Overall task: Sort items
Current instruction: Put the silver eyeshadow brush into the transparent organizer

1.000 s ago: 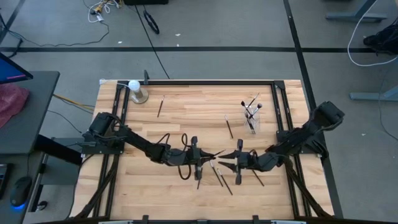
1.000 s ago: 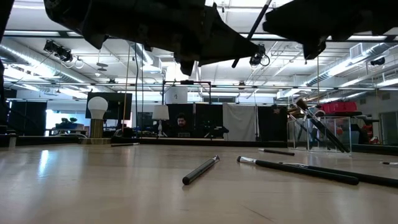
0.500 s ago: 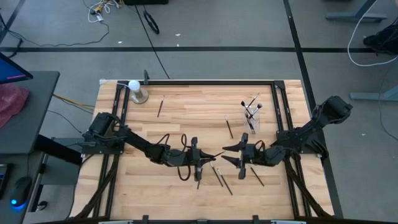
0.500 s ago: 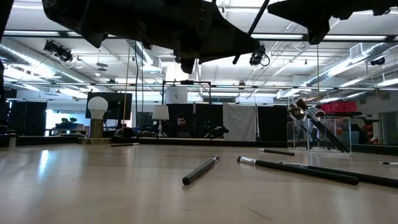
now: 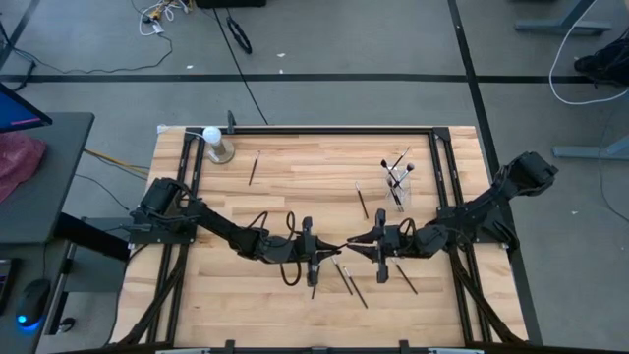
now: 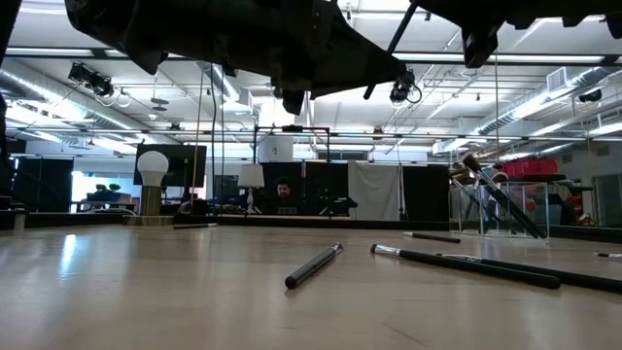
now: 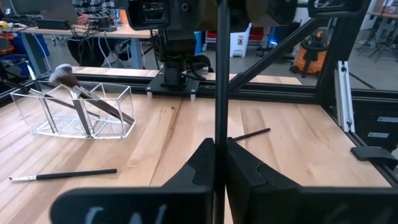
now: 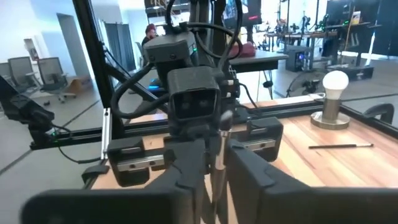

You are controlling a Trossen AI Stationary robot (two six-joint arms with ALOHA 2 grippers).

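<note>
Above the table's middle, my left gripper (image 5: pixel 332 249) is shut on a thin dark stick (image 7: pixel 219 74) that slants steeply up toward the table's right. My right gripper (image 5: pixel 356 246) faces it from the right. Its fingers stand close on either side of the stick's free end (image 8: pixel 219 146), with a slim gap showing on each side, and I cannot tell whether they touch it. Other sticks and brushes lie flat on the wood: four (image 5: pixel 351 280) (image 5: pixel 403 278) near the grippers, one (image 5: pixel 362 202) by the clear holder, one (image 5: pixel 253 169) at the far left. My left gripper pinches the stick's near end (image 7: pixel 219 144) between its two fingers. The fingers come level from the table's left and cross the stick. The stick slants steeply up from them, lifted clear of the table.
A clear holder (image 5: pixel 398 189) with several brushes leaning in it stands at the far right. A white ball on a metallic base (image 5: pixel 214 143) stands at the far left corner. Black frame rails run along the table's left, far and right edges.
My right gripper has risen and drawn a little toward the far edge, level with the held stick. Its fingers spread wide, then closed in around the stick's free end. The stick has not moved.
</note>
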